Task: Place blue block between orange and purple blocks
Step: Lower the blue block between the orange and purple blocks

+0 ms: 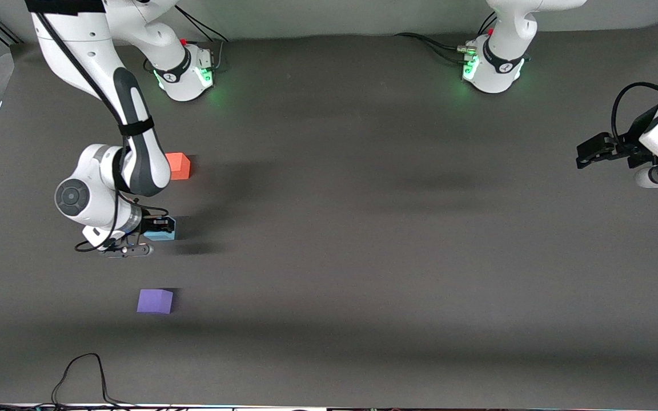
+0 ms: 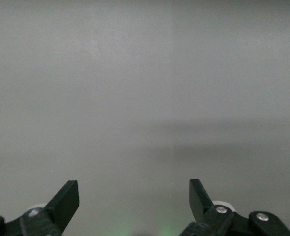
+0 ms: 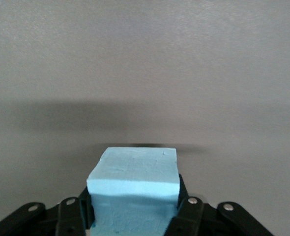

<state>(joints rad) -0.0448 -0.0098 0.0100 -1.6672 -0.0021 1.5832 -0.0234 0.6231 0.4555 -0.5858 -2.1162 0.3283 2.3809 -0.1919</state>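
— Nearest the front camera, what sits on the table (image 1: 363, 228)?

— Purple block (image 1: 155, 301), alone on the dark mat toward the right arm's end, resting flat with one face turned to the camera. Being a cube, it has no long axis to speak of.

— And farther up from it?

— The right gripper (image 1: 156, 227) with the blue block (image 1: 162, 230) clamped between its fingers (image 3: 188, 209). In the right wrist view the cube (image 3: 133, 194) sits squarely in the grip, top face level, its edges running straight with the fingers, not skewed. It lies roughly on the line from the purple block to the orange one. Whether it touches the mat or hangs just above it, I cannot tell.

— The orange block (image 1: 178, 166)?

— Farther from the camera again, flat on the mat, partly hidden by the right arm's forearm.

— The left gripper (image 1: 590, 151)?

— Waiting up over the left arm's end of the table, well apart from all three cubes, its fingers (image 2: 65, 201) spread wide with nothing between them.
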